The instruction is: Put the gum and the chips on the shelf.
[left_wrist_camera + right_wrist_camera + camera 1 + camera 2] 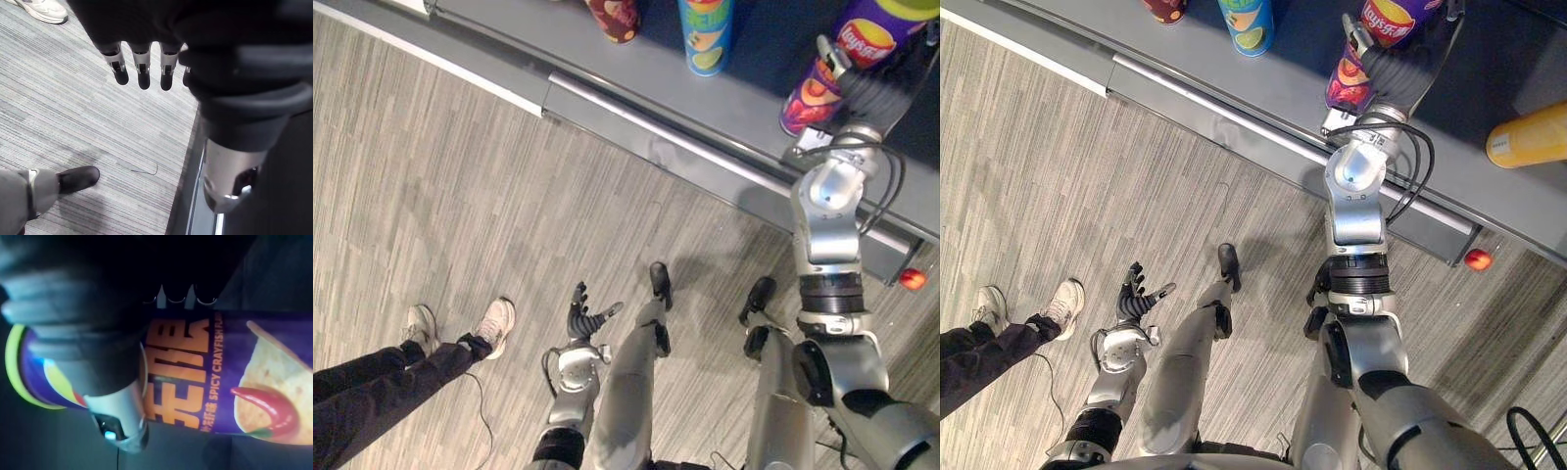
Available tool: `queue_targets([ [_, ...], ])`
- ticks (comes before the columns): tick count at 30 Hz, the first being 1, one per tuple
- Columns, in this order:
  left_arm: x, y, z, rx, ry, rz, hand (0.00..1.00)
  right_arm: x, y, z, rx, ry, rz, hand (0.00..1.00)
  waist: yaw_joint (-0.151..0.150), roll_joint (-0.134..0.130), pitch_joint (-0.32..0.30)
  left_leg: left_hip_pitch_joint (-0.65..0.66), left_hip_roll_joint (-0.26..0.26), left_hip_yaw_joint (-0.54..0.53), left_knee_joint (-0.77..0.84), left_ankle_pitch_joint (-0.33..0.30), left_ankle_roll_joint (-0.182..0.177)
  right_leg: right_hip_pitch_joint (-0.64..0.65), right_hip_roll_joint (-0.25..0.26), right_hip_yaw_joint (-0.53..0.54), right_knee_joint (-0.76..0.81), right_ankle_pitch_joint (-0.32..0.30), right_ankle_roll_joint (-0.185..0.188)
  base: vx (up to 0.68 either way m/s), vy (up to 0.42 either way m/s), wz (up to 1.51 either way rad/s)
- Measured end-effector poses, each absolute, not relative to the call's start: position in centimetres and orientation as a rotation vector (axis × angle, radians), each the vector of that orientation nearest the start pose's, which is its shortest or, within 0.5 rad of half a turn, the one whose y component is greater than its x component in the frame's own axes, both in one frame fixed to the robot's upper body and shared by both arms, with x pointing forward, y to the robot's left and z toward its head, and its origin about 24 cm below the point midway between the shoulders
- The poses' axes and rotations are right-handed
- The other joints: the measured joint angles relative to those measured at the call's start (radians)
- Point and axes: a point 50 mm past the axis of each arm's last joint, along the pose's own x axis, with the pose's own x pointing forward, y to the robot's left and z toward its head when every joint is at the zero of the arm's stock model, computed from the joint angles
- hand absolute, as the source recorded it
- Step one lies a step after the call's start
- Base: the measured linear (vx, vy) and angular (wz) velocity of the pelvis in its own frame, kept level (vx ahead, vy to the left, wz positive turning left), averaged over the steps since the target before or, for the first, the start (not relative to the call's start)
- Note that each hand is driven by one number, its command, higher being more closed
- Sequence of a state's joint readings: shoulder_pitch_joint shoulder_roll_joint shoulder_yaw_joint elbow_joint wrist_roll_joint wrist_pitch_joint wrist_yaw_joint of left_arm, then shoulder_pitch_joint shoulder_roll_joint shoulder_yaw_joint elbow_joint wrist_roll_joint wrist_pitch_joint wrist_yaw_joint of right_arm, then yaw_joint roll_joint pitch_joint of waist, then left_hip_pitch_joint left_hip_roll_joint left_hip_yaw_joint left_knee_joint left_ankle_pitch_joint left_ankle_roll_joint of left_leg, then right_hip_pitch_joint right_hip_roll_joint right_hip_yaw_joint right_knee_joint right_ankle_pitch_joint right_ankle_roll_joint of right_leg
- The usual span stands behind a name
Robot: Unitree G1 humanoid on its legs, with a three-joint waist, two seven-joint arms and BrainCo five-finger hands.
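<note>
A purple chips can (pixel 862 44) with a yellow lid stands on the grey shelf board (pixel 734 108) at the upper right. My right hand (pixel 1396 73) reaches up to it, its fingers and thumb curled round the can's side. The right wrist view shows the purple chips can (pixel 220 377) with orange print lying against the palm, with the thumb (pixel 120 421) across it. My left hand (pixel 585 318) hangs low over the floor, apart from the shelf, with straight fingers (pixel 142 73) that hold nothing.
On the shelf stand a blue can (pixel 707 34) and a dark red can (pixel 615 18) left of the chips, and a yellow bottle (pixel 1528 142) lies to the right. A small red ball (pixel 913 278) sits by the shelf's base. A person's legs and white shoes (pixel 494 323) are at lower left.
</note>
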State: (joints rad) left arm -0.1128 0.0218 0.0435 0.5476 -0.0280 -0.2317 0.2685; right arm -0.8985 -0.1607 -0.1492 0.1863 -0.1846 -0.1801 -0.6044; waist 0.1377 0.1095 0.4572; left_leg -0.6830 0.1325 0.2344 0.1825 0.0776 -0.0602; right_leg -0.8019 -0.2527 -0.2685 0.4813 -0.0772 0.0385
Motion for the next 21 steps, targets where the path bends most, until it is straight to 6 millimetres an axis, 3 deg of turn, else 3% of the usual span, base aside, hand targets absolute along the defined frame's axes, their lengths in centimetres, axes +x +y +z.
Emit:
queue_targets([
  [15, 25.4, 17.1, -3.2, 0.018, 0.204, 0.294, 0.00, 33.3, -16.2, 28.9, 0.011, -0.925, -0.557, 1.00, 0.001, 0.000, 0.000, -0.025, 0.018, 0.004, 0.060, -0.024, -0.002, -0.010, 0.010, 0.008, 0.011, 0.000, 0.000, 0.01, -0.042, -0.03],
  [16, 25.4, 17.1, -3.2, 0.018, 0.204, 0.294, 0.00, 33.3, -16.1, 28.7, 0.012, -0.920, -0.552, 0.00, 0.001, 0.000, 0.000, -0.025, 0.021, 0.005, 0.066, -0.026, -0.002, -0.010, 0.012, 0.010, 0.011, 0.000, 0.000, 0.01, -0.051, -0.06],
  [21, 25.4, 17.1, -3.2, 0.018, 0.204, 0.294, 0.00, 33.4, -15.7, 27.4, -0.012, -0.886, -0.528, 0.00, 0.000, 0.000, 0.000, -0.026, 0.026, 0.007, 0.071, -0.028, -0.003, -0.010, 0.016, 0.012, 0.009, 0.000, 0.000, 0.01, -0.041, -0.03],
])
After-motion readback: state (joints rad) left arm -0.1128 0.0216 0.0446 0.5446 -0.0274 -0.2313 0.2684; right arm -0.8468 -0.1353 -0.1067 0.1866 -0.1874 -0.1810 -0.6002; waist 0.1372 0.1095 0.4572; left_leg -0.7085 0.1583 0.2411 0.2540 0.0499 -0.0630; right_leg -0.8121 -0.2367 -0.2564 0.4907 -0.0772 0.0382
